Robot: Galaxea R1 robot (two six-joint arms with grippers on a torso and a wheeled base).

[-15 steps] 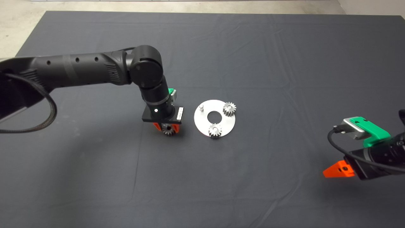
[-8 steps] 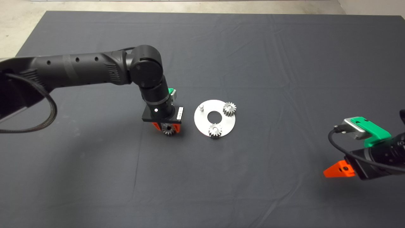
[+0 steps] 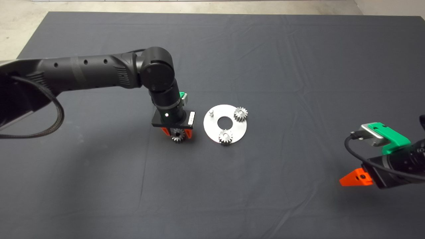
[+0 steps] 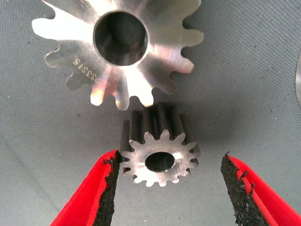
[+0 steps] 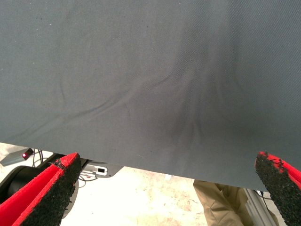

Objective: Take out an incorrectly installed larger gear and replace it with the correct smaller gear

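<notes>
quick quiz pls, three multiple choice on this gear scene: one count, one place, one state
1. How many gears sit on the silver plate?
A one
B two
C four

2. The smaller gear next to the larger gear lies
A on the plate
B on the mat, between the left gripper's fingers
C off the mat, on the floor

3. The left gripper's fingers are
A open
B shut on the smaller gear
C shut on the larger gear

Answers:
1 B: the head view shows two gears on the plate, plus one bare pin.
2 B: the left wrist view shows it lying flat between the two pads.
3 A: a clear gap of mat shows between the gear and one pad.
</notes>
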